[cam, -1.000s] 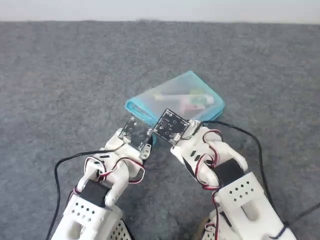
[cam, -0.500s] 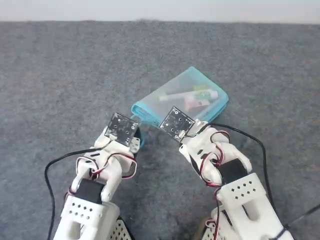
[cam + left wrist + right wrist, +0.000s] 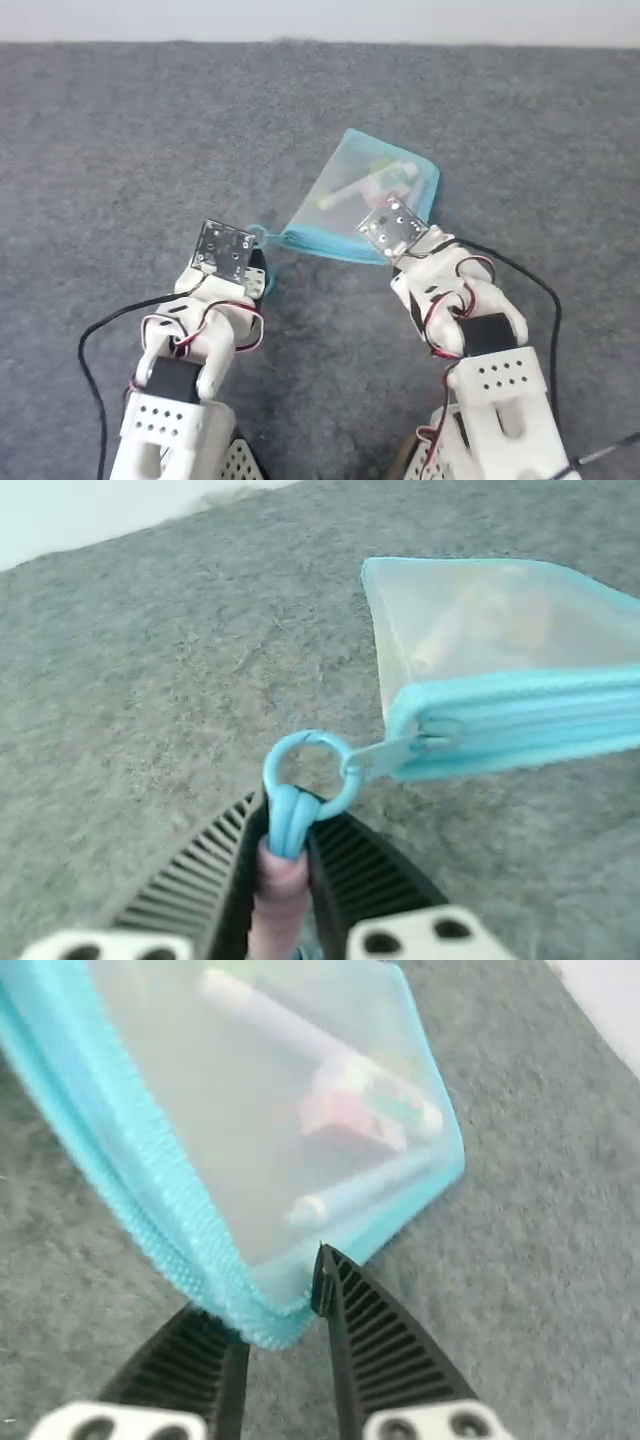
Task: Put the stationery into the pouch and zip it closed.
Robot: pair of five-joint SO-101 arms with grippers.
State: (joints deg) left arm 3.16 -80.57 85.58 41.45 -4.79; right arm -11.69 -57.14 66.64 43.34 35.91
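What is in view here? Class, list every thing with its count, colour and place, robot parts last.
table: one, grey, carpet-like, under everything.
pouch: one, translucent light blue, mid-table.
stationery: several pieces, white, pink, green, inside the pouch; count unclear.
zip pull: one, blue ring, at one end of the pouch's zip.
arms: two, white, near edge, side by side.
cables: two, black, one beside each arm.
left end effector: one, black, shut on the zip pull.
right end effector: one, black, shut on the pouch's corner.

The grey mat (image 3: pixel 120 130) is lit evenly and softly; a faint shadow is cast beneath the pouch (image 3: pixel 480 630).
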